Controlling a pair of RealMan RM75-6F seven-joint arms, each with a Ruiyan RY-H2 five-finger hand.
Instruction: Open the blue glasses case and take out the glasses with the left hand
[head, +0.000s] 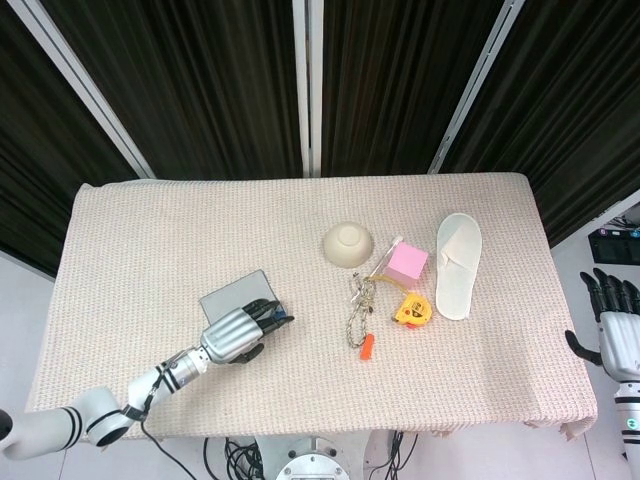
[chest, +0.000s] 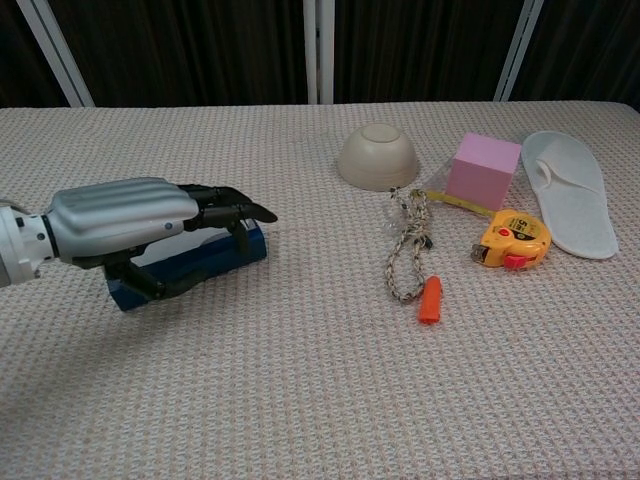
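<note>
Woven tablecloth (head: 150, 240), blue glasses case (chest: 205, 260) under left hand (chest: 125, 220)

Table (head: 150, 240) with a beige woven cloth

On it: blue glasses case (head: 234, 297), bowl (head: 348, 244), pink block (head: 407, 263), slipper (head: 458, 264), tape measure (head: 411, 309), rope (head: 360, 306).

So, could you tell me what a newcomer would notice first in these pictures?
Probably the silver left hand at the near left of the table, gripping the blue glasses case, which sits skewed under its fingers. Next, the bright cluster at right: a pink cube, a yellow tape measure and a white slipper.
</note>
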